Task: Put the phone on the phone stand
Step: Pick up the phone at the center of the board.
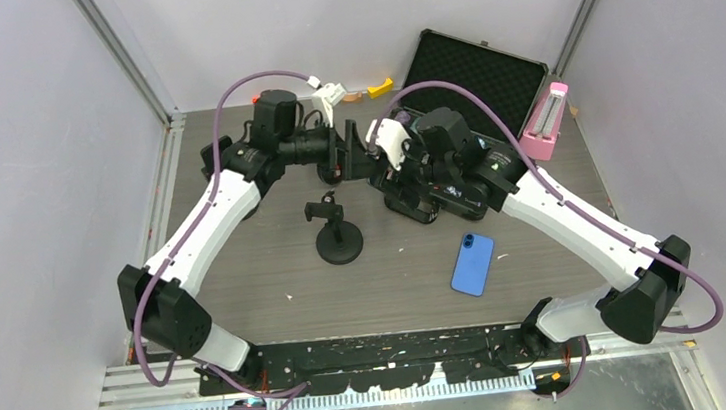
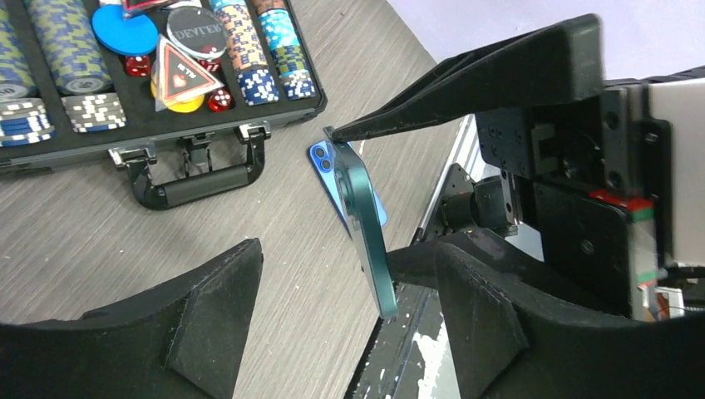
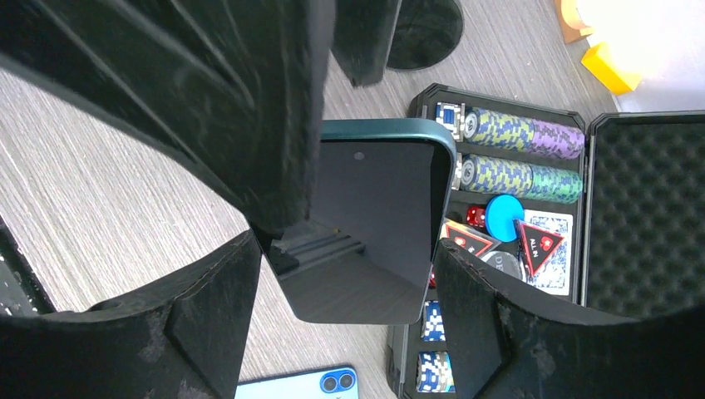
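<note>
Teal phone (image 3: 374,224) is in the air between the arms, well apart from the stand (image 1: 337,233). Right gripper (image 3: 345,249) clamps its side edges. Left gripper (image 2: 347,249) is open, jaws flanking both faces, no contact. Judged rigid, light, slick glass: you should pinch the flat faces, mid-body.

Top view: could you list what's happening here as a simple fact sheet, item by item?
Teal phone: off the table, between both tools
Right tool: closed on the teal phone's edges
Left tool: open around it, not gripping
Blue phone: flat on the table
Phone stand: empty
</note>
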### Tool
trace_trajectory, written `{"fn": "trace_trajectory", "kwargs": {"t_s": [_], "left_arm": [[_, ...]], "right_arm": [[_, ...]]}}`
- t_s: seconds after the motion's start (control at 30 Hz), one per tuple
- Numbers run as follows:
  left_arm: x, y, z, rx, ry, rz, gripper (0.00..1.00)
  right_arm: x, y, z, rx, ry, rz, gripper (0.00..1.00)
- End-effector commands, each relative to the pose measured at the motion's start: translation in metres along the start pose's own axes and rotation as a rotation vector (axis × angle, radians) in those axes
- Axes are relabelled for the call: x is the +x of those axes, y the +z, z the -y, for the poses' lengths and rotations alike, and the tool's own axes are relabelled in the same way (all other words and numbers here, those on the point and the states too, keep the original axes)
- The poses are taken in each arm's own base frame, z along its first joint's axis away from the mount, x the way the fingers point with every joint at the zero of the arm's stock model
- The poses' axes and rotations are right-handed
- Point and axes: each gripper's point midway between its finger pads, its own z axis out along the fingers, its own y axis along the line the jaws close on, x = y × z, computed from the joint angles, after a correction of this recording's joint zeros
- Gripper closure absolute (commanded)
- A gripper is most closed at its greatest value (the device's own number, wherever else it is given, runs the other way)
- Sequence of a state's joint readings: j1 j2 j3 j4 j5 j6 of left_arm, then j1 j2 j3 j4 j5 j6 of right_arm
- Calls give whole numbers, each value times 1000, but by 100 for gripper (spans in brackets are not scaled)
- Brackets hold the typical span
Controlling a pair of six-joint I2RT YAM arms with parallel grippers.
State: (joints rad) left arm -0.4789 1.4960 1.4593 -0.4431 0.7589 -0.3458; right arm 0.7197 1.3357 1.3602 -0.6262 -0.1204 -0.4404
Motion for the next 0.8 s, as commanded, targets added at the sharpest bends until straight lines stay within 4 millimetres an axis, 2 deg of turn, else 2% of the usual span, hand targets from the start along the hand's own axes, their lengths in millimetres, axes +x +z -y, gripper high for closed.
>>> {"fn": "trace_trajectory", "kwargs": {"t_s": [0.0, 0.13, 0.23, 0.37, 0.63, 0.73, 0.77], "left_arm": [[-10, 14, 13, 54, 21, 5, 23], [-3, 29, 13, 57, 12, -28, 25], [2, 38, 9, 41, 3, -48, 32], [7, 46, 8, 41, -5, -66, 46], [9, 47, 5, 26, 2, -71, 81], [9, 48, 4, 28, 1, -72, 98], [9, 48, 5, 30, 3, -71, 100]], "right_arm": [[-30, -10, 16, 56, 16, 78, 100], [-28, -7, 17, 65, 21, 61, 100], [-24, -3, 19, 78, 24, 43, 100], [-18, 4, 22, 96, 26, 15, 100], [-12, 8, 26, 123, 28, 0, 100], [-12, 7, 25, 124, 35, 1, 98], [-12, 6, 26, 125, 38, 3, 97]]}}
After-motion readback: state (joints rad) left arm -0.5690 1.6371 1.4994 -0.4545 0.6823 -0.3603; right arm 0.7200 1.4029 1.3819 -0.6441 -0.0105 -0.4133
